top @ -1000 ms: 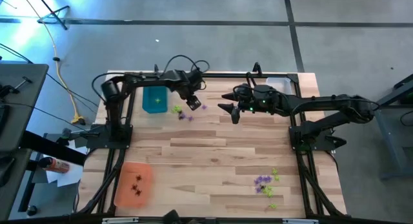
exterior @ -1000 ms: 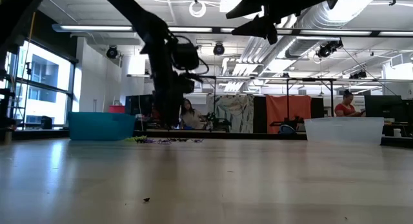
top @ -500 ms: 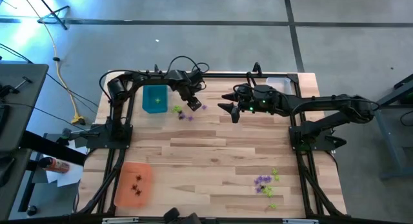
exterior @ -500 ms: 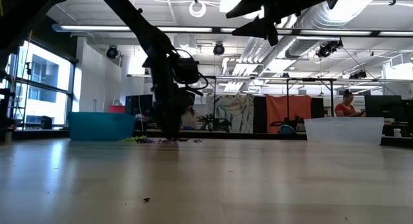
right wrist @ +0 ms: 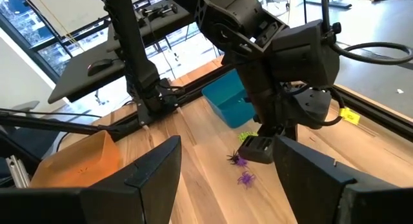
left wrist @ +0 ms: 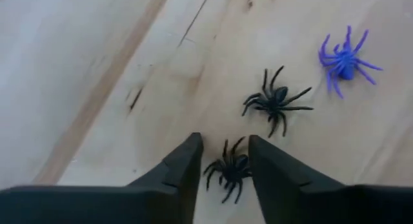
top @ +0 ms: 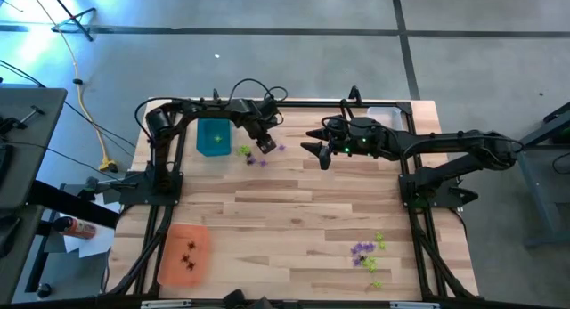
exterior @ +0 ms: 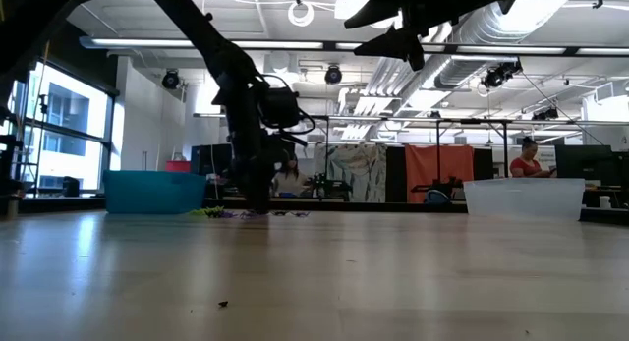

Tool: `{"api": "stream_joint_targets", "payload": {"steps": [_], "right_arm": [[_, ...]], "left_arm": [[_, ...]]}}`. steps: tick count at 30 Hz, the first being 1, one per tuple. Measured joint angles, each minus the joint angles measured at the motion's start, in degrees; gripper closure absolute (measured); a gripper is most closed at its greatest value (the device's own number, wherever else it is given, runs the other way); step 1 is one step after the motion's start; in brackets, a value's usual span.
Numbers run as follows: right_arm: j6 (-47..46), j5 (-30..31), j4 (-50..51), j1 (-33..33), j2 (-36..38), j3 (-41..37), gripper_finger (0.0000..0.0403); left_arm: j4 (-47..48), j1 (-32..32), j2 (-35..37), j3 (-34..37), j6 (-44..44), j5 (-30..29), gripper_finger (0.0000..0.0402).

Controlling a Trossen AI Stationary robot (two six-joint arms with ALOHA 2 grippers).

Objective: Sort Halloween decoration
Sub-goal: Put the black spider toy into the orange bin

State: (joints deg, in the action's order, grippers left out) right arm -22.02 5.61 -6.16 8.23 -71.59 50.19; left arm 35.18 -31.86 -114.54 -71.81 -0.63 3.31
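My left gripper [left wrist: 222,161]: about a quarter open, straddling a black spider [left wrist: 227,171], not gripping.
Advice: I centre it, then squeeze.

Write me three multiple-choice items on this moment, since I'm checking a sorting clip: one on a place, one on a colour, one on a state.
1. Where is the left gripper?
A. Over the orange tray
B. Down at the table beside the teal tray
C. Above the clear tray

2. What colour is the spider between the left gripper's fingers?
A. Black
B. Purple
C. Lime green

3. How is the right gripper?
A. Shut on a spider
B. Open, holding nothing
C. Resting inside the teal tray

Answers:
1 B: the high view shows it low by the teal tray.
2 A: the left wrist view shows a black spider between the fingers.
3 B: its fingers stand wide apart with nothing between them.
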Motion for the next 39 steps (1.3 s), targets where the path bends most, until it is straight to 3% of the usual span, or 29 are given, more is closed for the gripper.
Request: {"api": "stream_joint_targets", "payload": {"steps": [6, 19, 26, 31, 39], "right_arm": [[0.5, 0.0, 0.1, 0.0, 0.0, 0.0, 0.0163], [0.6, 0.0, 1.0, 0.0, 0.0, 0.0, 0.0163], [2.1, 0.0, 1.1, 0.0, 0.0, 0.0, 0.0163], [1.9, 0.0, 1.2, 0.0, 0.0, 0.0, 0.0163], [0.9, -0.7, 1.3, 0.0, 0.0, 0.0, 0.0163]], "left_arm": [[0.2, -0.1, 0.5, 0.2, 1.7, 0.3, 0.0390], [0.4, -1.6, 8.8, 0.7, 3.4, 1.7, 0.0401], [-0.2, -1.9, 14.3, 0.6, 3.0, 1.5, 0.0401], [0.2, -1.8, 12.3, 0.5, 1.0, 1.1, 0.0394], [0.8, -1.8, 7.1, 0.6, -5.0, 2.0, 0.0299]]}}
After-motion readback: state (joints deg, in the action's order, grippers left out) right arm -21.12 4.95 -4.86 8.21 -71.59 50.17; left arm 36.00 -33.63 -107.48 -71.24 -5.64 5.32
